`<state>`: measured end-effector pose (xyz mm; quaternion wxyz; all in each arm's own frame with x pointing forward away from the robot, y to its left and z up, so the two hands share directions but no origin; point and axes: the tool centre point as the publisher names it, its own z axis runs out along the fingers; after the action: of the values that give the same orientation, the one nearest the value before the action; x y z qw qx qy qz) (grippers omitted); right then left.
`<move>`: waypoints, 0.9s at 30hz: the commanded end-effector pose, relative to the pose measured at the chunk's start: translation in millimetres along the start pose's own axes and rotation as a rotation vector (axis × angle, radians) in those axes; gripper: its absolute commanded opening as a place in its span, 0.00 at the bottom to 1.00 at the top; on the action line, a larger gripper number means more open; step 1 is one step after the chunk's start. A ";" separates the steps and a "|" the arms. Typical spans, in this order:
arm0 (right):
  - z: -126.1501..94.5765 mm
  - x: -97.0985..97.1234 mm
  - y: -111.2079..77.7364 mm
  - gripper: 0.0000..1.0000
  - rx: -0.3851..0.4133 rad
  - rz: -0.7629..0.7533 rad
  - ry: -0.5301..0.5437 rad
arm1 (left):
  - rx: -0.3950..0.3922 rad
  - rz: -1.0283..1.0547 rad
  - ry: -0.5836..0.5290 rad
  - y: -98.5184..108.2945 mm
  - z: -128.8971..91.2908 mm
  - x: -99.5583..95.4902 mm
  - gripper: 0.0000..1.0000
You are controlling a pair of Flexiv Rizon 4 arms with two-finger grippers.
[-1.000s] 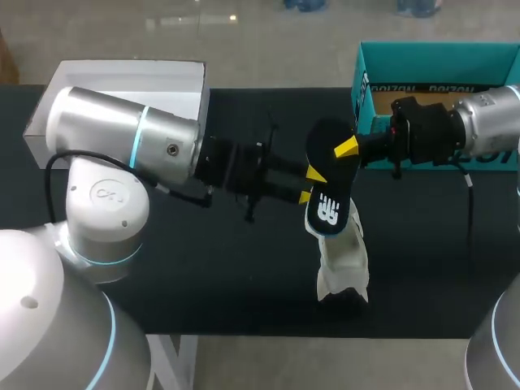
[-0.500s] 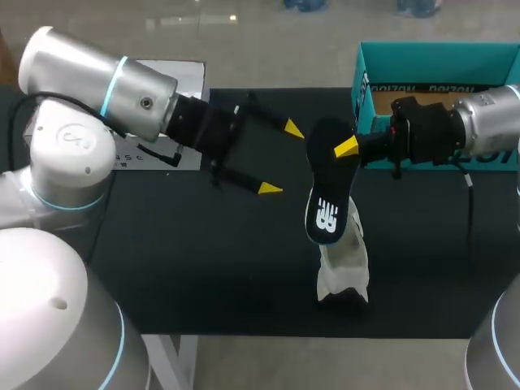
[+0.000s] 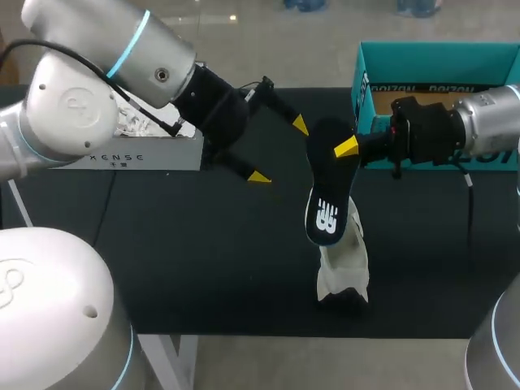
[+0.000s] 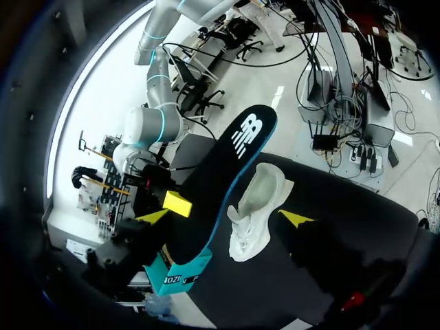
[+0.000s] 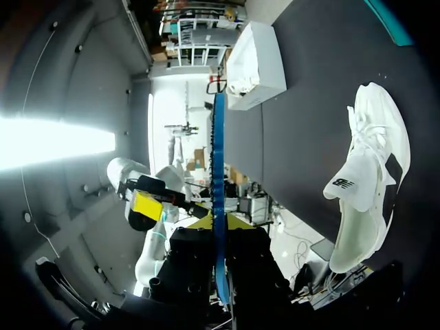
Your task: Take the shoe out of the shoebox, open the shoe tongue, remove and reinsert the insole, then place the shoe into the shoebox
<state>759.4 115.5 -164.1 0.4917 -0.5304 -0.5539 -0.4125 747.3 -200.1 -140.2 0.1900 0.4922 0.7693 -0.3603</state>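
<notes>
The table bears the shoebox at its far right and the shoe near its front edge. The insole hangs over the shoe, pinched by the right gripper; the left gripper gapes empty nearby

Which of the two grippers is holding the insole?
The right gripper: it is shut on one end of the black insole. The left gripper stands open near the insole and holds nothing.
</notes>
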 end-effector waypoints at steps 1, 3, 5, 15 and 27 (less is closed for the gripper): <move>0.5 -0.1 -0.6 0.00 -0.001 0.000 -0.001 | -0.004 0.000 0.091 -0.1 0.0 -4.8 1.00; 0.5 -0.1 -0.6 0.00 -0.001 0.000 -0.001 | -0.004 0.000 0.091 -0.1 0.0 -4.8 1.00; 0.5 -0.1 -0.6 0.00 -0.001 0.000 -0.001 | -0.004 0.000 0.091 -0.1 0.0 -4.8 1.00; 0.5 -0.1 -0.6 0.00 -0.001 0.000 -0.001 | -0.004 0.000 0.091 -0.1 0.0 -4.8 1.00; 0.5 -0.1 -0.6 0.00 -0.001 0.000 -0.001 | -0.502 0.454 0.346 4.7 -13.6 -88.7 1.00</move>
<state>759.4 115.5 -164.1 0.4917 -0.5303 -0.5539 -0.4125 788.3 -216.9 -89.7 0.2423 0.5695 0.7506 -0.2314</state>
